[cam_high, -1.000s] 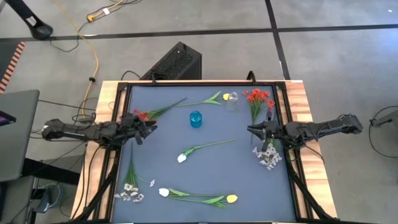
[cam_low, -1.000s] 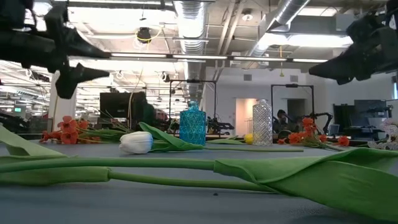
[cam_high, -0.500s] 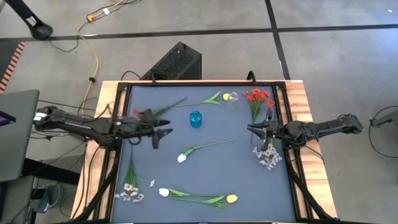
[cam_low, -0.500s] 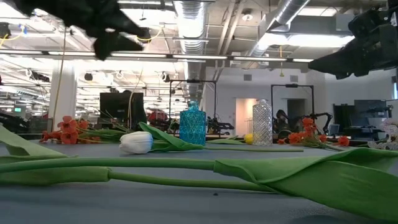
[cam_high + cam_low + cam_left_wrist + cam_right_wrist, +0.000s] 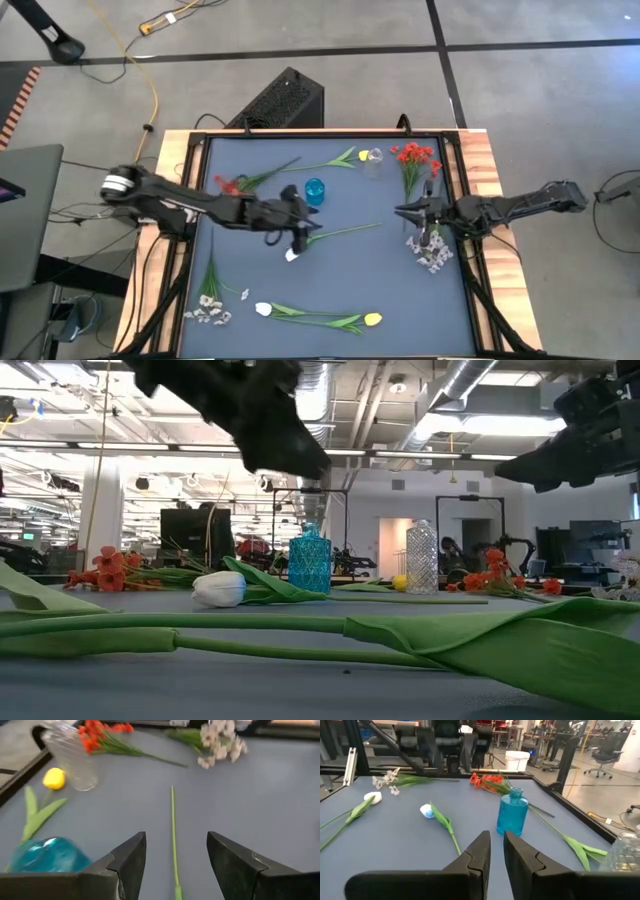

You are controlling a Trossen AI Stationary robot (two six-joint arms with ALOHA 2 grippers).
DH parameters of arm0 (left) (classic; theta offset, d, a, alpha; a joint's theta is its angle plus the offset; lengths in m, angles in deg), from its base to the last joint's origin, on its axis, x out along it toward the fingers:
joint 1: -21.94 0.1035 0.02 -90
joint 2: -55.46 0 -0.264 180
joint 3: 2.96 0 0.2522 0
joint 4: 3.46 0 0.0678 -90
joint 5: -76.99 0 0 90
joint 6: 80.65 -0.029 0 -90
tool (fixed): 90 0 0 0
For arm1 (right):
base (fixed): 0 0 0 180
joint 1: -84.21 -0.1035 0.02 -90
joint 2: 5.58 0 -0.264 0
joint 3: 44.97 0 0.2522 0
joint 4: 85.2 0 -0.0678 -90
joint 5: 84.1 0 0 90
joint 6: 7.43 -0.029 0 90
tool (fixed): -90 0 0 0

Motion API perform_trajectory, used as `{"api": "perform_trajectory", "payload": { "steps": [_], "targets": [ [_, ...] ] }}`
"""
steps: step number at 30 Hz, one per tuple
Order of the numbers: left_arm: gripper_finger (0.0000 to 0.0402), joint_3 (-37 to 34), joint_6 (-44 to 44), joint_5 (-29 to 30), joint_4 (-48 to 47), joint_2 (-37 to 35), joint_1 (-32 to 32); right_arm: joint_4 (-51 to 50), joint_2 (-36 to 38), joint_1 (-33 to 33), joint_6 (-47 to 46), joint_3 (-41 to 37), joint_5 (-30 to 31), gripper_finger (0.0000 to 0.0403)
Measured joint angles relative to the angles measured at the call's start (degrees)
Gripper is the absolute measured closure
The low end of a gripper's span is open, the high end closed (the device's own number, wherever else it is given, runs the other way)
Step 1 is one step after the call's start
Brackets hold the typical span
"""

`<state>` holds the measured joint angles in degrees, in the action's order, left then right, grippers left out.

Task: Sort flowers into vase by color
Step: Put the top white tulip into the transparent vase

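Note:
My left gripper is open and hangs in the air over the middle of the table, well above it in the low view. A white tulip lies flat below it, and its green stem runs between and beyond the fingers. The blue vase stands just beyond. A clear vase stands near a yellow tulip. My right gripper is slightly open, waiting at the right side above a white-pink spray.
Red blossom clusters lie at the far right and far left. Another white-pink spray lies at the near left. A white tulip and a yellow tulip lie along the near edge. A raised frame rims the table.
My left arm has reached out from the table's left edge toward the middle, passing the left red cluster and ending over the white tulip beside the blue vase. The flowers and vases have stayed where they were.

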<state>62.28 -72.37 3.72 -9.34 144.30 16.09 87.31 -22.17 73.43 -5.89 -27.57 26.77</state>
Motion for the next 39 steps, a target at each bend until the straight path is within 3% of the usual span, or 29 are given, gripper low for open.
{"api": "perform_trajectory", "payload": {
  "steps": [6, 15, 28, 32, 39],
  "targets": [
    [0.0203, 7.8, -1.6, 0.0, -5.3, 10.9, 0.5, 6.1, -5.7, 0.0, 0.5, 0.1, 0.0, 0.0321],
    [0.0203, 17.8, -1.6, -2.4, -17.0, 20.5, 2.5, 9.6, -9.6, 0.0, 0.7, 0.1, 0.0, 0.0321],
    [0.0208, 19.0, 0.8, -8.7, -20.9, 26.5, 2.8, 9.4, -10.1, 0.0, 1.7, 0.1, 0.0, 0.0321],
    [0.0253, 19.0, 1.2, -7.1, -22.8, 26.4, 2.6, 9.5, -11.7, -0.1, 1.8, 0.1, -1.5, 0.0321],
    [0.0389, 19.0, 0.0, -7.4, -24.4, 26.1, 3.1, 11.0, -18.0, -0.1, 2.0, 2.7, -3.5, 0.0321]
  ]
}}
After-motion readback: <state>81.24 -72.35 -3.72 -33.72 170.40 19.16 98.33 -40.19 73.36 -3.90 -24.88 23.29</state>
